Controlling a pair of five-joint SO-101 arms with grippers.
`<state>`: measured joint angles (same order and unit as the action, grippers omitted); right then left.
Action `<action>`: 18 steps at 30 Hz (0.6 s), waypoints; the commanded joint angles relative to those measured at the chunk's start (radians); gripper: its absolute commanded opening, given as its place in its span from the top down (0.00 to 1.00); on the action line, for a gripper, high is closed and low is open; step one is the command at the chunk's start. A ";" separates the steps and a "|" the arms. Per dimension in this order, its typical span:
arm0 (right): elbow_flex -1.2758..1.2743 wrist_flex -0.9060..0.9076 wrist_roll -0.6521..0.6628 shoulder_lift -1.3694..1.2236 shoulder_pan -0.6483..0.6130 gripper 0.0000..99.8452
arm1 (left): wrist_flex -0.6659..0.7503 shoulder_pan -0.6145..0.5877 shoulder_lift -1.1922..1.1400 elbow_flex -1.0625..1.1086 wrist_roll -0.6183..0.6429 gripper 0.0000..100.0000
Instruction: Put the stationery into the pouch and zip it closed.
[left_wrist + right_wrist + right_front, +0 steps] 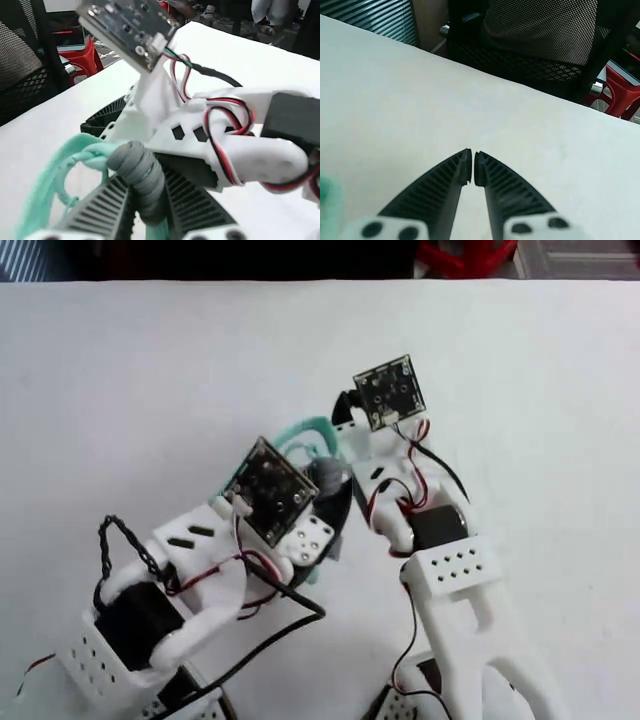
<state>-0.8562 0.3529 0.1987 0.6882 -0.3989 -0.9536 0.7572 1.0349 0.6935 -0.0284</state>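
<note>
A grey ribbed roll (142, 180) joined to mint-green cords (60, 170) sits between the black ribbed fingers of my left gripper (145, 175), which is shut on it. In the high view that roll (325, 478) lies at mid table between the two arms, with a mint-green loop (300, 430) sticking out just behind it. The arms hide the remainder of the mint-green thing. My right gripper (472, 162) is shut with nothing between its tips, low over bare white table. It stands (345, 412) right beside the green loop. A scrap of mint green (327, 200) shows at its side.
The white table (120, 380) stretches wide on both sides of the arms. The right arm's body and red-white-black wires (220, 125) crowd close in front of the left gripper. Black mesh chairs (545, 40) and a red stool (620, 95) stand beyond the far edge.
</note>
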 commanded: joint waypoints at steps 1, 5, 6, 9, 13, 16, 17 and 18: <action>0.015 -0.027 -0.011 0.036 -0.059 0.98 | -0.006 0.025 -0.035 -0.028 -0.021 0.98; 0.005 -0.019 -0.005 0.050 -0.056 0.98 | -0.009 -0.082 0.030 -0.026 -0.021 0.98; 0.000 -0.018 -0.002 0.059 -0.054 0.98 | -0.009 -0.117 0.059 -0.023 -0.023 0.98; -0.005 0.005 0.018 0.107 -0.035 0.98 | -0.041 -0.220 0.166 -0.018 -0.025 0.98; -0.005 0.081 0.069 0.206 -0.012 0.98 | -0.123 -0.320 0.315 -0.018 -0.123 0.98; -0.002 0.194 0.175 0.294 -0.044 0.98 | -0.167 -0.378 0.394 -0.018 -0.170 0.98; -0.002 0.231 0.206 0.320 -0.068 0.98 | -0.180 -0.398 0.409 -0.018 -0.178 0.98; -0.002 0.265 0.233 0.338 -0.096 0.98 | -0.189 -0.418 0.417 -0.018 -0.180 0.98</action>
<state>-0.8761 0.5355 0.3537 0.9505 -0.4434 -1.1239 0.3951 1.4108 0.6935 -0.1834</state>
